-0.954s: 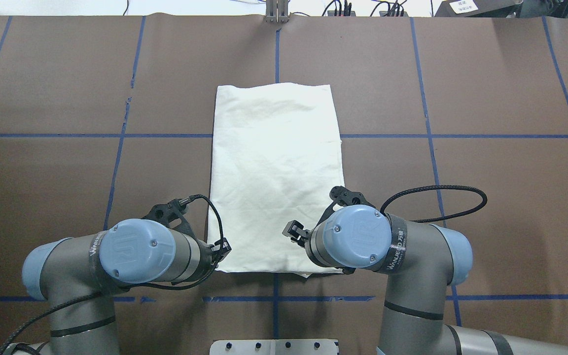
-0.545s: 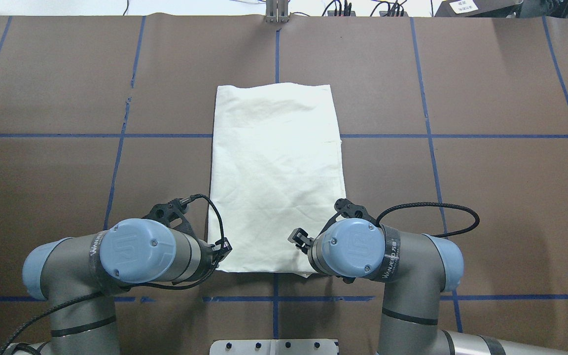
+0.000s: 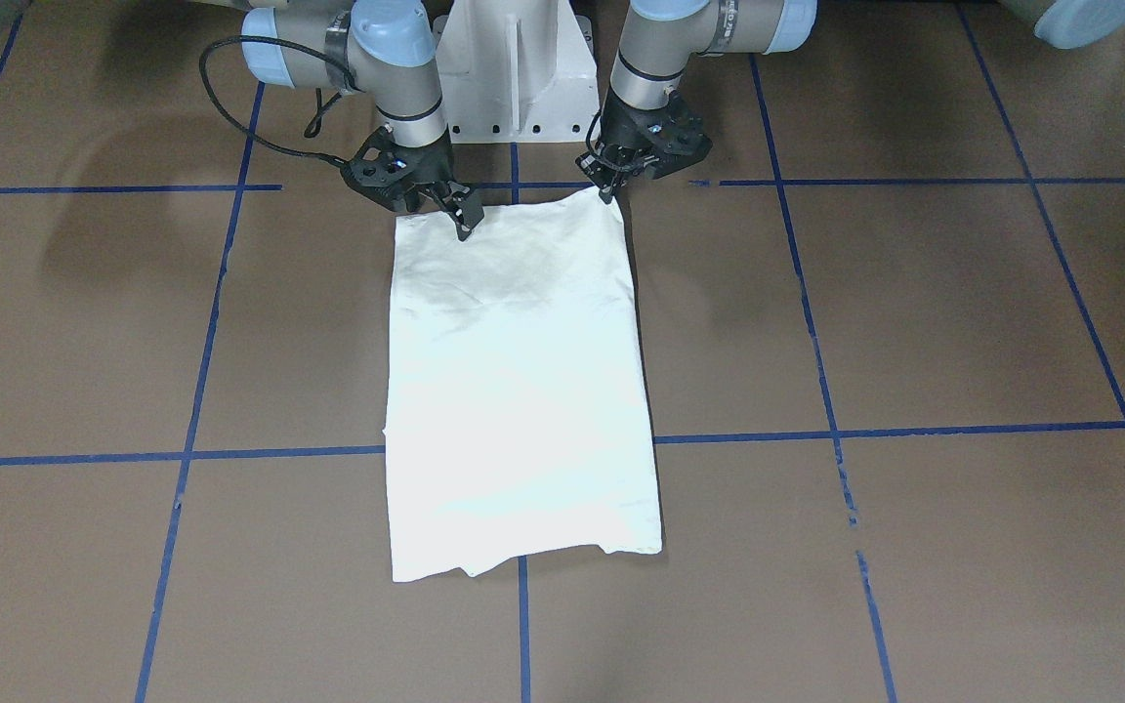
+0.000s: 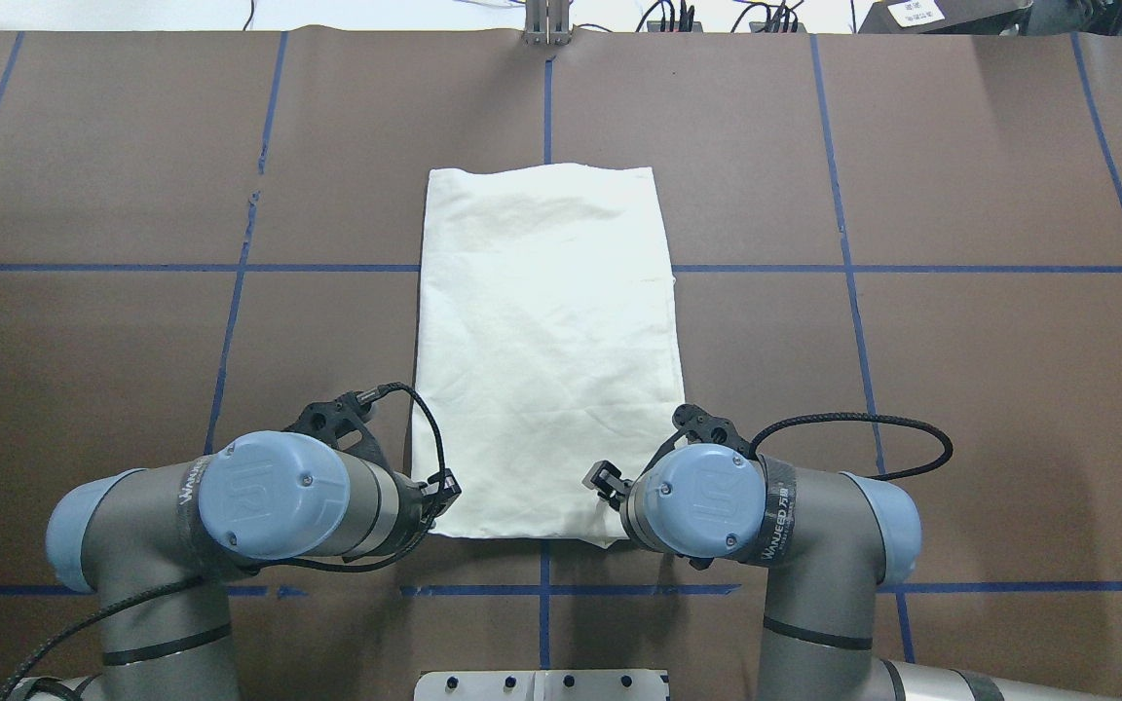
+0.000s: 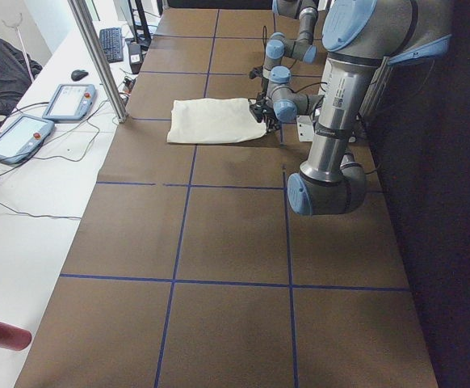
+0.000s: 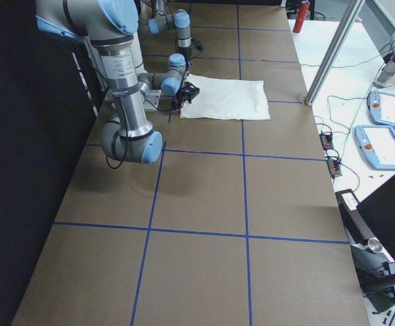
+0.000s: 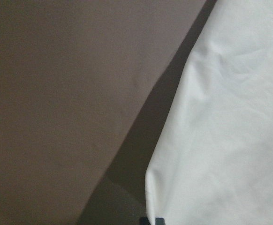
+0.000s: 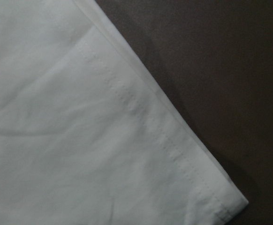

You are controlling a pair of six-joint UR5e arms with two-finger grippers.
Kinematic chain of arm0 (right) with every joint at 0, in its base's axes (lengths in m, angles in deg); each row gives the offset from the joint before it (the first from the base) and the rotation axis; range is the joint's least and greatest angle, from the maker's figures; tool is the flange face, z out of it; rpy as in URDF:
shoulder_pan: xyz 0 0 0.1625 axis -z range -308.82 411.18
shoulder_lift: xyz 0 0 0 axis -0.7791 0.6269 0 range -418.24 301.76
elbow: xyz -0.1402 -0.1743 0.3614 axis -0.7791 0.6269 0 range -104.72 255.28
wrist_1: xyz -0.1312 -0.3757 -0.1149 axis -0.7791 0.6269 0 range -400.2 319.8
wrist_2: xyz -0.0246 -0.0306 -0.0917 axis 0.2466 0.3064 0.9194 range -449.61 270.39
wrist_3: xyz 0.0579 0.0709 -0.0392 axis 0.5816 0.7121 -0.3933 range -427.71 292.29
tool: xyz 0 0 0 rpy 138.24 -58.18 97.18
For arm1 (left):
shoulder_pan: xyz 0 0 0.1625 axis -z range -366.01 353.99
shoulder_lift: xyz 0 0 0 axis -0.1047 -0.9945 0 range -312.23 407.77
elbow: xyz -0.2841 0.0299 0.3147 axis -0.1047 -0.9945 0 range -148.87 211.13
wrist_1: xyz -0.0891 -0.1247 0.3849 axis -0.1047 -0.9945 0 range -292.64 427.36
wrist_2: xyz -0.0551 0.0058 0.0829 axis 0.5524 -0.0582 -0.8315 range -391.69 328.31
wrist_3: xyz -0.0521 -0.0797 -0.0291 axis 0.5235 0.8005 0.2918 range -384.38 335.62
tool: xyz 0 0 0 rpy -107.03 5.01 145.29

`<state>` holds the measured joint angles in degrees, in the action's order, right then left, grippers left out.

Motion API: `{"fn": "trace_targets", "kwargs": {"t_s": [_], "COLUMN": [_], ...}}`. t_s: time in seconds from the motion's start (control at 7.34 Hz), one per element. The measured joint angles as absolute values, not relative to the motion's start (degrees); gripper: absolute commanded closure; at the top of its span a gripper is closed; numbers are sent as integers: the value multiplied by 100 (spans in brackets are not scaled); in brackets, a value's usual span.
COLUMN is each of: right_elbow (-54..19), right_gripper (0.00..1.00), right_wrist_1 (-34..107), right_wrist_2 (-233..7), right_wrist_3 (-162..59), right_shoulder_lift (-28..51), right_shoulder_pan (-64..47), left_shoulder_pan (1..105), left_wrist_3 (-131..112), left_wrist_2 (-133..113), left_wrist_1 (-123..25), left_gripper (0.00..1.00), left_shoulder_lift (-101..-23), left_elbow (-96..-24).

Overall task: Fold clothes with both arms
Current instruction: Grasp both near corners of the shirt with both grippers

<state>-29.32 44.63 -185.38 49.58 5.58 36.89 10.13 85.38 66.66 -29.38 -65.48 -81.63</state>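
The clothes are one cream shirt [image 4: 546,341], folded into a long rectangle with its plain side up, flat on the brown table [image 4: 912,341]. My left gripper [image 4: 444,492] sits at the shirt's near left corner. In the front-facing view the left gripper [image 3: 608,190] is shut on that corner of the shirt [image 3: 523,391], which is drawn up to a point. My right gripper [image 4: 605,482] hovers low over the near right corner, and in the front-facing view the right gripper [image 3: 460,210] is open, holding nothing. The right wrist view shows only the hemmed corner of the shirt [image 8: 80,140] lying on the table.
Blue tape lines [image 4: 843,195] divide the table into squares. The white pedestal base [image 3: 514,68] stands just behind the shirt's near edge. A metal post [image 4: 546,24] rises at the far edge. Teach pendants [image 5: 61,101] and a red bottle [image 5: 1,333] lie beyond the table's side.
The right arm has moved towards the robot and outwards, bringing its gripper closer to the shirt's near right corner. The left arm and the shirt have stayed still.
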Motion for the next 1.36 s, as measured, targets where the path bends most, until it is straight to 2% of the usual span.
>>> {"fn": "trace_targets", "kwargs": {"t_s": [0.41,0.55,0.68,0.82,0.95,1.23,1.36], "right_elbow": [-2839,-2825,-2821,-2820,-2820,-2817,-2818], "right_gripper": [0,16,46,70,85,98,100], "right_wrist_1": [4478,4479,4479,4477,4475,4471,4469], "right_wrist_2": [-18499,-18493,-18490,-18491,-18496,-18504,-18507], "right_wrist_3": [4960,4957,4955,4952,4946,4929,4921], "right_shoulder_lift": [522,522,521,522,523,515,502], "right_shoulder_pan": [3714,3714,3713,3712,3711,3701,3686], "left_shoulder_pan": [1016,1016,1016,1016,1016,1016,1016], "left_wrist_3": [8539,8539,8539,8539,8539,8539,8539], "left_wrist_2": [6660,6659,6658,6657,6655,6644,6641], "left_wrist_1": [-2940,-2940,-2941,-2941,-2941,-2941,-2941], "left_gripper": [100,100,100,100,100,100,100], "left_shoulder_lift": [-6544,-6544,-6544,-6541,-6540,-6546,-6546], "left_elbow": [-8160,-8162,-8163,-8162,-8159,-8156,-8155]}}
